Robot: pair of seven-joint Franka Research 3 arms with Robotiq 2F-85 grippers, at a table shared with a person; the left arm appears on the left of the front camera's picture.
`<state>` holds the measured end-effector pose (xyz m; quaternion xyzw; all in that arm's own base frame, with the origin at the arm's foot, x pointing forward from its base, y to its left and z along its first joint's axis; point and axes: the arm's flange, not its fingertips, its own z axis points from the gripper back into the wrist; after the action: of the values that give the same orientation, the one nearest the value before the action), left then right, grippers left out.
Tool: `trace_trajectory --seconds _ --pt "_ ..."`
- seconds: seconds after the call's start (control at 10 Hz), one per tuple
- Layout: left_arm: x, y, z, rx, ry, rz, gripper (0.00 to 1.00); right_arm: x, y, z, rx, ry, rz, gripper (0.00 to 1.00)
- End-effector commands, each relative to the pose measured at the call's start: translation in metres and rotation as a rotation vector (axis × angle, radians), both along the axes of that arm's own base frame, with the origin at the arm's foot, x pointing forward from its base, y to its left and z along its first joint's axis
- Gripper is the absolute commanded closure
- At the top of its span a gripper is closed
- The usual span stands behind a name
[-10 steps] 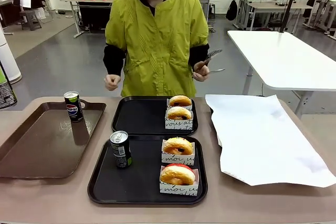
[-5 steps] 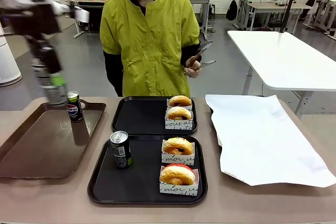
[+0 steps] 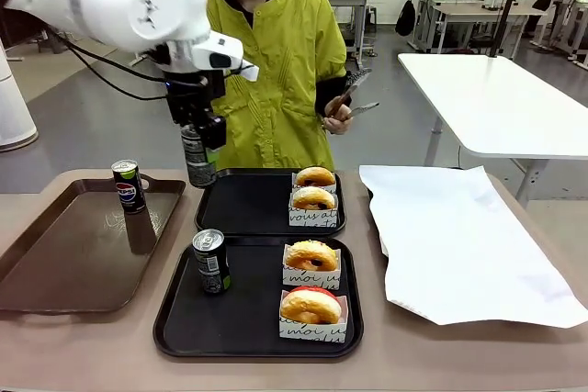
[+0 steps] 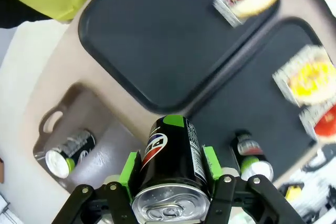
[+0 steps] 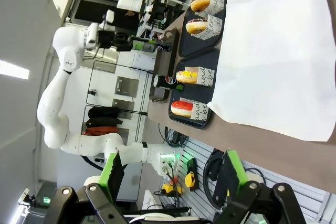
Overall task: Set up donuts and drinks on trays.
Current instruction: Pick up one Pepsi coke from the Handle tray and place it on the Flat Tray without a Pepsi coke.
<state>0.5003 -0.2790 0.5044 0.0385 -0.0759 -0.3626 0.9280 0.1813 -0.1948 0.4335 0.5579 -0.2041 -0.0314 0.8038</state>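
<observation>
Above the counter (image 3: 110,337), left gripper (image 4: 170,169) clamps a can (image 4: 173,156) over the far tray (image 3: 248,204); right gripper (image 5: 170,174) gapes empty. Near tray (image 3: 243,314) carries another can (image 3: 210,261) and two donuts (image 3: 311,255).

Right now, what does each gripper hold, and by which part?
The left gripper holds a soda can by its sides, near the top. The right gripper holds nothing.

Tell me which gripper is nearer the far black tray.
Left. The left gripper, shut on a soda can, hangs above the far black tray at its left edge; the right gripper stands open, back beyond the table's near edge.
</observation>
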Motion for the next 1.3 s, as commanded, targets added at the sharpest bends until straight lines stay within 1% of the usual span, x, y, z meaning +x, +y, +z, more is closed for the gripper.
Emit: trace_trajectory --seconds 0.0,0.1,0.2,0.7,0.8,0.9,1.0,1.2 --pt "0.014 -0.017 -0.005 -0.015 -0.079 0.093 0.41 0.002 0.000 0.001 0.021 -0.027 -0.003 0.00" --pt "0.014 -0.015 -0.008 -0.043 -0.098 0.094 0.41 0.002 0.000 0.001 0.021 -0.027 -0.003 0.00" --pt "0.013 -0.007 -0.011 -0.016 -0.022 0.044 0.41 0.002 0.000 0.001 0.021 -0.027 -0.003 0.00" --pt "0.013 -0.007 -0.011 -0.016 -0.022 0.044 0.41 0.002 0.000 0.001 0.021 -0.027 -0.003 0.00" --pt "0.016 -0.010 -0.018 -0.018 -0.020 0.063 0.41 0.002 0.000 0.001 0.021 -0.027 -0.003 0.00" --pt "0.037 -0.012 -0.032 -0.070 -0.019 0.189 0.41 0.002 0.000 0.001 0.021 -0.027 -0.003 0.00" --pt "0.044 -0.015 -0.044 -0.082 -0.025 0.240 0.41 0.002 0.000 0.001 0.021 -0.027 -0.003 0.00" --pt "0.064 -0.017 -0.069 -0.127 -0.010 0.342 0.41 0.002 0.000 0.001 0.021 -0.027 -0.003 0.00"
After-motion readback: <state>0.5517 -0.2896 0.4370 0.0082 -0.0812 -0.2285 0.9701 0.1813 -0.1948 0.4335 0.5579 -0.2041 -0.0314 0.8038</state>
